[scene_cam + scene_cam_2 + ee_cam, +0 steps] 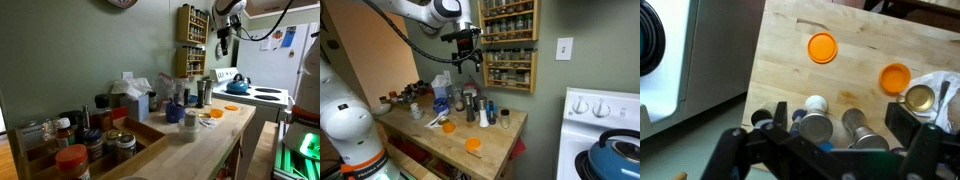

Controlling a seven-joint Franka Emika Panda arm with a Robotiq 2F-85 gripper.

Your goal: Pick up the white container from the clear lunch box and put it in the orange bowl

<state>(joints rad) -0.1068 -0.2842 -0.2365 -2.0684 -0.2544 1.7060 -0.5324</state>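
Wrist view, L to R: the white stove (670, 70) w/ a dark burner at the frame edge, then the wooden desk (780, 60). The orange lid lies flat on bare wood, alone, well apart from the clutter. Nearer the camera, a small white round base shows under one of the metal-topped grinders (815, 127). Further right is a 2nd orange round item (895, 76). Just beside it, at the frame edge, is a pale crinkly napkin or paper.

The pincer (825, 160) shows 2 black fingers (725, 158) spread wide apart, nothing between them, not touching anything.

In an ext. view the pincer (467, 58) hangs well above the desk, in front of the spice rack (508, 45). The lid (473, 145) lies near the desk's front edge, and a blue kettle (615, 155) is on the stove at far right.
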